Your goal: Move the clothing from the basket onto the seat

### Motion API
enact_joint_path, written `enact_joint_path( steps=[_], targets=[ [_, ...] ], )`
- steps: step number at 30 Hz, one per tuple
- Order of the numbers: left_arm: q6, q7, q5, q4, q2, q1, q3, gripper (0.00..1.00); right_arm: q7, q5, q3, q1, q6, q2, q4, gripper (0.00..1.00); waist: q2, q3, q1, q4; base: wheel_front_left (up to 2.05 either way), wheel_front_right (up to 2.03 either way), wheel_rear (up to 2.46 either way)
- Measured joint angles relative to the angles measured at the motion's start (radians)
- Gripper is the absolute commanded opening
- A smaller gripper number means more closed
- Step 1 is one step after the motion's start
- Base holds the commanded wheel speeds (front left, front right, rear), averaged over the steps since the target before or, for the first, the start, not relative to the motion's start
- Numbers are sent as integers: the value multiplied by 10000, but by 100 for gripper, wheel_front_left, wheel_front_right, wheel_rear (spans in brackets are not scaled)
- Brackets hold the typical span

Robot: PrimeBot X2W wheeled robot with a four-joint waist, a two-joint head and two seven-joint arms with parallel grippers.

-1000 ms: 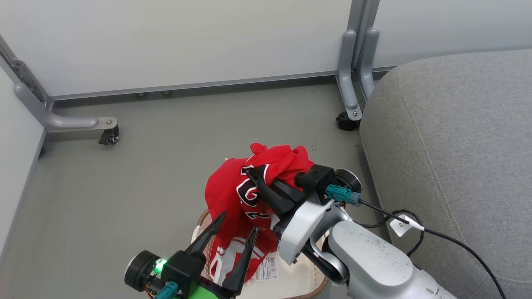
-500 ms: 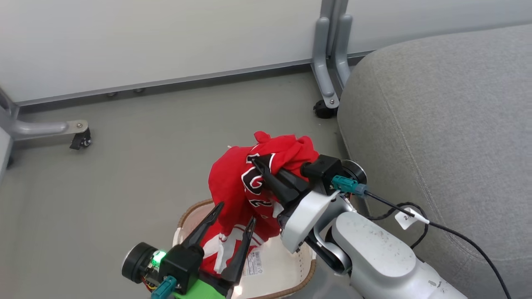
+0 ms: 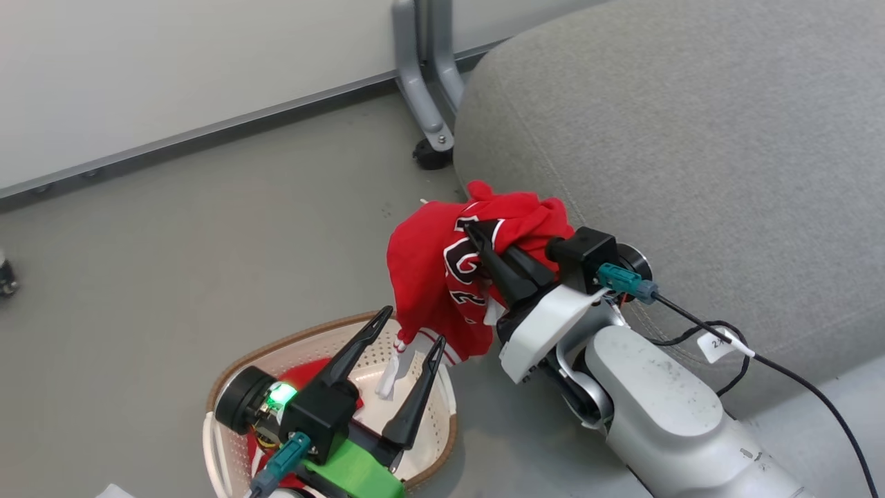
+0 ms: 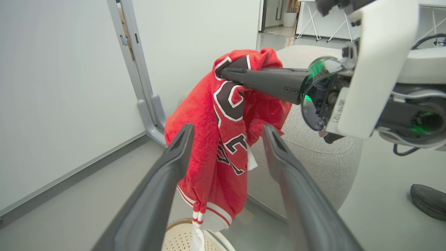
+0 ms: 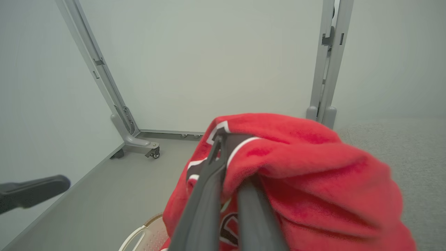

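My right gripper (image 3: 477, 238) is shut on a red clothing piece (image 3: 429, 277) with white bands and black-and-white letters. The garment hangs above the floor beside the grey seat (image 3: 691, 138), its lower hem dangling over the basket (image 3: 276, 342). In the right wrist view the clothing (image 5: 306, 167) drapes over my right gripper (image 5: 226, 143). My left gripper (image 3: 413, 326) stands open over the basket, holding nothing. Through its fingers (image 4: 174, 157) I see the hanging clothing (image 4: 205, 115). More red fabric (image 3: 304, 373) lies in the cream basket.
Grey partition legs with a caster (image 3: 432, 153) stand at the seat's far-left corner, before a pale wall panel. A black cable with a white tag (image 3: 719, 342) trails from my right wrist along the seat's front. A dark object (image 4: 428, 200) lies on the floor.
The head camera has swung toward the seat. The right gripper has carried the clothing closer to the seat's edge, so its hem has left the basket. Both grippers keep their states.
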Motion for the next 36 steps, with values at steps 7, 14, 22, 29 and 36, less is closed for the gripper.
enact_joint_path(
  steps=[7,14,22,29,36],
  targets=[
    [-113,184,15,-58,36,-214,-221,100,-86,-128,-811,207,0,-105,-86,0,0,404,0,-1105,0,0,0],
    [-194,445,90,-213,244,-428,-355,100,-104,-311,-1693,382,0,-261,-171,0,0,906,0,-1962,0,0,0],
    [-293,629,165,-364,328,-889,-585,100,-132,-366,-3076,-58,0,-683,6,0,0,1639,0,-2269,0,0,0],
    [-362,696,297,-568,451,-1557,-581,100,-132,-403,-4406,-1273,0,-1607,414,0,0,2206,1,-1843,0,0,0],
    [-391,694,543,-717,564,-2228,-573,100,-136,-410,-5781,-3069,0,-2834,934,0,0,2942,1,-1166,0,0,0]
  ],
)
